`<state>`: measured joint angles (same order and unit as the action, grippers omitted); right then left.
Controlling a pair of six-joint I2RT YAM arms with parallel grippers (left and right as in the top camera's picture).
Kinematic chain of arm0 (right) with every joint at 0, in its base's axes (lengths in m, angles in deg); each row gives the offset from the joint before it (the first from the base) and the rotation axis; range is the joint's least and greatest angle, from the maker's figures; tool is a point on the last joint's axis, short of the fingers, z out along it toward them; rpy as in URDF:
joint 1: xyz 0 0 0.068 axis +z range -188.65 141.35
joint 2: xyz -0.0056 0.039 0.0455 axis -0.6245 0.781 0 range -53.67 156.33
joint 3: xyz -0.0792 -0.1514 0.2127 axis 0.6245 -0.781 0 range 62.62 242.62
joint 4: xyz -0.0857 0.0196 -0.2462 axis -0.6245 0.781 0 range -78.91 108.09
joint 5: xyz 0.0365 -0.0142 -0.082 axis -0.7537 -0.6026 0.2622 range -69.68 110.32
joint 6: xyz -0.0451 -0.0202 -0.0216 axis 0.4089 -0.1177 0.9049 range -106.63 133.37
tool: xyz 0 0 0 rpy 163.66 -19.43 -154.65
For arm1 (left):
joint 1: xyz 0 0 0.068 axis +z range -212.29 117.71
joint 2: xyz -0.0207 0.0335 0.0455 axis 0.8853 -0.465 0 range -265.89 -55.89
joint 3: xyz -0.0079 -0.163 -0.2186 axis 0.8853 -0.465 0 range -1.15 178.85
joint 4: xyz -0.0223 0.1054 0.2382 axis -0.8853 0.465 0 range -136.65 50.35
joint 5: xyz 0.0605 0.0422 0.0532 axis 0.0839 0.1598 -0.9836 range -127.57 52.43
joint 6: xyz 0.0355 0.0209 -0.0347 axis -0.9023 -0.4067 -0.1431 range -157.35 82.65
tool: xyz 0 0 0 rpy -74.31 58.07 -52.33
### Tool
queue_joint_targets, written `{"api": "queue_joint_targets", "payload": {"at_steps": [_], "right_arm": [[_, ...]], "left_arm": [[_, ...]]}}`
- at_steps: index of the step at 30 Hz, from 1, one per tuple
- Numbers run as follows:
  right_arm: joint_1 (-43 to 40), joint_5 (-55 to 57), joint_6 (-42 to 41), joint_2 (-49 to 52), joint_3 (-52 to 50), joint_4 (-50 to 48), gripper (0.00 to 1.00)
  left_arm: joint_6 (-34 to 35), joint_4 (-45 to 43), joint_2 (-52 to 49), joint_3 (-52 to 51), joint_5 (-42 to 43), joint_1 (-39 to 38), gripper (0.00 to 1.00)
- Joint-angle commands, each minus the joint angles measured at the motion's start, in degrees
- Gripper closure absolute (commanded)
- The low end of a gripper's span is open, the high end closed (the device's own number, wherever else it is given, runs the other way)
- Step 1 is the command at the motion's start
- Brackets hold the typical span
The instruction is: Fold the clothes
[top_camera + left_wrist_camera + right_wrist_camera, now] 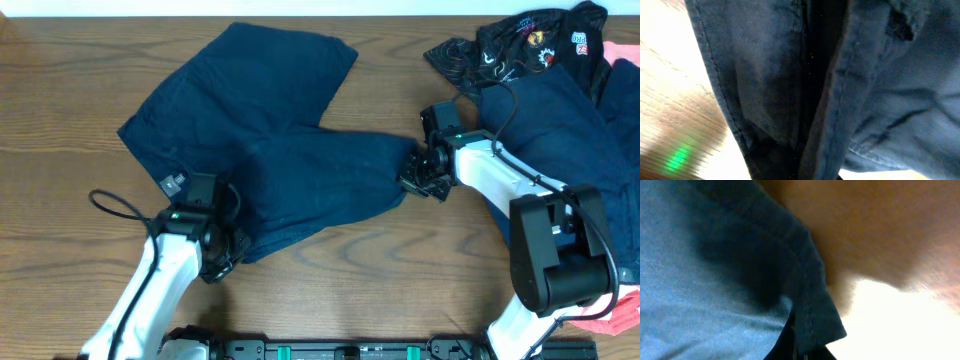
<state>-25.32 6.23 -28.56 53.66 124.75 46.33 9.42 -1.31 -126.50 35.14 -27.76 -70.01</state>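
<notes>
A navy garment [270, 130], shaped like shorts with seam stitching, lies spread on the wooden table, one leg toward the back and one toward the right. My left gripper [218, 262] is at its front left edge. In the left wrist view the cloth [840, 75] fills most of the frame and hides the fingers. My right gripper [418, 178] is at the end of the right leg. In the right wrist view the stitched hem [810, 305] runs down into the jaws.
At the back right is a pile: a black garment with colourful patches [520, 45], another navy garment [570, 120] under the right arm, and coral-pink cloth [625, 60]. More pink cloth [620, 315] lies at the front right. Bare wood [80, 70] shows on the left.
</notes>
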Motion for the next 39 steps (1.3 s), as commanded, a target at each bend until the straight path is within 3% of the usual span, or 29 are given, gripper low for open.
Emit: {"api": "queue_joint_targets", "payload": {"at_steps": [1,11,17,24,31,39], "right_arm": [[-3.1,2.0,3.4,-4.8,-0.9,2.7,0.99],[-14.7,3.3,15.2,-32.6,2.5,14.6,0.99],[-13.6,3.3,18.4,-40.2,4.5,14.0,0.99],[-7.9,3.5,22.7,-35.9,5.6,-3.3,0.99],[-2.9,3.5,22.7,-24.3,5.6,-21.1,0.99],[2.6,3.5,22.7,-9.1,5.6,-36.3,0.99]], "left_arm": [[-5.0,2.0,4.5,1.3,-1.9,-0.1,0.94],[-13.8,22.1,18.0,15.1,1.5,-0.1,0.94],[-12.3,24.2,23.0,21.4,3.0,-0.1,0.94],[-3.6,16.3,22.0,21.3,-5.3,0.0,0.94],[3.1,8.8,15.0,21.3,-16.4,0.5,0.94],[6.1,0.9,0.9,21.2,-17.1,3.4,0.93]]}}
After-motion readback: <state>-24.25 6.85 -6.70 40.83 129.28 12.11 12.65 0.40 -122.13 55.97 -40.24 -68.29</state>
